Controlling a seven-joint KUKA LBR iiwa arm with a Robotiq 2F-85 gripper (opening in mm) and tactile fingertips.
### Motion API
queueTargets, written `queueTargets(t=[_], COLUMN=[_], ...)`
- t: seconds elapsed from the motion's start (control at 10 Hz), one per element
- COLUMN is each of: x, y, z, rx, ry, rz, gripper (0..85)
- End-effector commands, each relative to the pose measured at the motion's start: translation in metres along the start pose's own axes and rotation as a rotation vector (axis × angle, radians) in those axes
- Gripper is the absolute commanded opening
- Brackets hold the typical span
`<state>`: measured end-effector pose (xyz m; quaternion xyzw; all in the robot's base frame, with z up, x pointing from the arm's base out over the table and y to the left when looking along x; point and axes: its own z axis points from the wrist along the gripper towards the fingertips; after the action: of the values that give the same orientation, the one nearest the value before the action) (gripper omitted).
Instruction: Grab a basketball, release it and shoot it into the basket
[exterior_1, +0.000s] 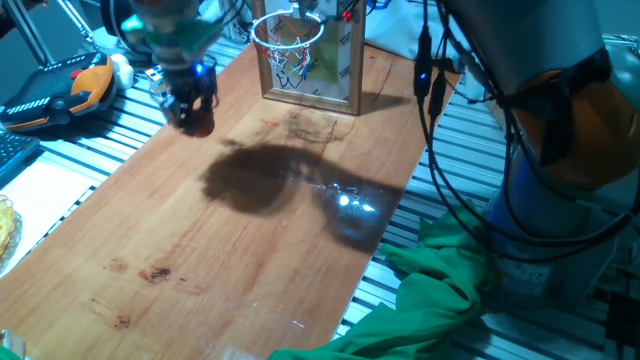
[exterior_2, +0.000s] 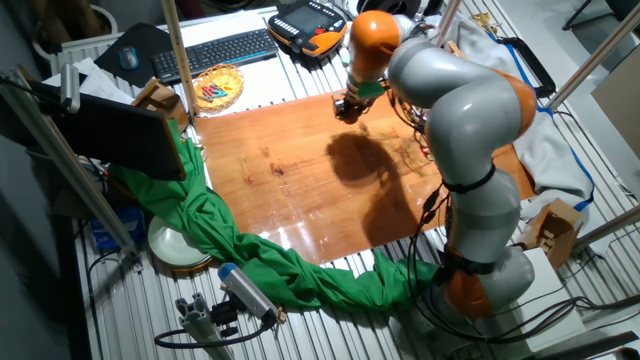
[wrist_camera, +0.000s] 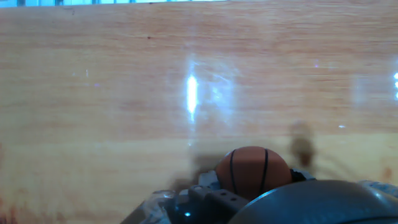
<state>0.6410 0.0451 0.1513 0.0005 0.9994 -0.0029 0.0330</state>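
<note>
My gripper (exterior_1: 194, 112) hangs over the far left part of the wooden board (exterior_1: 230, 270), left of the basket. It is shut on the basketball (exterior_1: 201, 125), a tiny orange ball with dark seams. The ball (wrist_camera: 252, 171) shows close up in the hand view, low in the frame between the blurred finger parts, above the board. The basket (exterior_1: 288, 38) has a white rim and a white-red-blue net on a wooden-framed backboard (exterior_1: 325, 65). It stands upright at the board's far end. In the other fixed view my gripper (exterior_2: 350, 108) is near the board's far edge, and the basket is hidden by the arm.
An orange-black teach pendant (exterior_1: 60, 90) lies left of the board. A green cloth (exterior_1: 440, 290) bunches at the right front edge and also shows in the other fixed view (exterior_2: 250, 250). A keyboard (exterior_2: 215, 50) and a bowl (exterior_2: 218, 87) lie beyond the board. The robot base (exterior_2: 480, 270) stands beside it.
</note>
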Motion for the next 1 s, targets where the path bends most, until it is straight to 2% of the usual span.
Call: queueTargets(t=[0.0,0.3,0.7,0.9], x=[0.003,0.009,0.018,0.021], y=[-0.005,-0.019,-0.036,-0.040], z=[-0.028,-0.042,-0.050,-0.054], rx=[0.000,-0.005,0.005,0.000], ry=[0.000,0.004,0.001,0.012], rz=[0.001,-0.001,-0.007,-0.005], gripper=[0.7,0.7,0.7,0.7])
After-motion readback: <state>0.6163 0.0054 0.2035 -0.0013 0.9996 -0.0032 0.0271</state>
